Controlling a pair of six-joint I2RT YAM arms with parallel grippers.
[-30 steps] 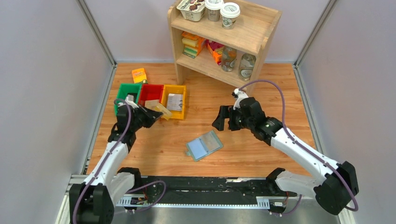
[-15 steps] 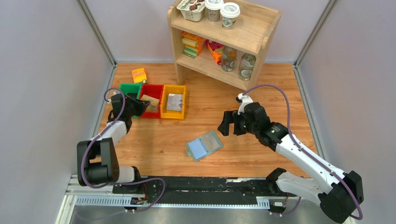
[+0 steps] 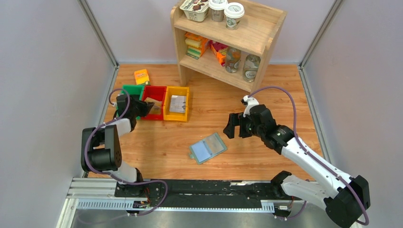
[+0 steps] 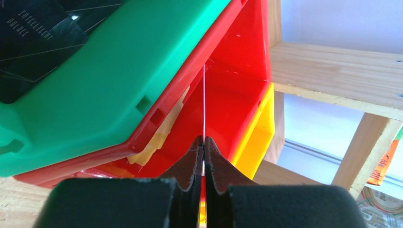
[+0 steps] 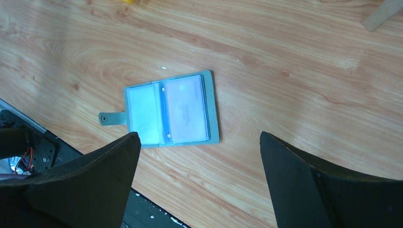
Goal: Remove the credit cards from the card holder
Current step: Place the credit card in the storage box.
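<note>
The card holder [image 3: 207, 147] lies open and flat on the table, its blue-grey pocket panels facing up. It also shows in the right wrist view [image 5: 166, 109], with its side tab to the left. My right gripper [image 3: 231, 127] is open and empty above the table, just right of and beyond the holder; its jaws [image 5: 199, 137] stand wide apart. My left gripper [image 3: 144, 107] is shut on a thin card [image 4: 204, 95], seen edge-on, held over the red bin [image 4: 237, 85]. From above the card [image 3: 153, 103] looks tan.
Green bin [image 3: 130, 88], red bin [image 3: 154, 88] and yellow bin [image 3: 177, 89] stand in a row at the back left; the green one holds a dark card, the yellow one a pale card. An orange packet [image 3: 141, 76] lies behind them. A wooden shelf [image 3: 223, 42] stands at the back.
My left gripper has swung back and left with the card, from in front of the bins to over the red bin. My right gripper has shifted slightly right and nearer.
</note>
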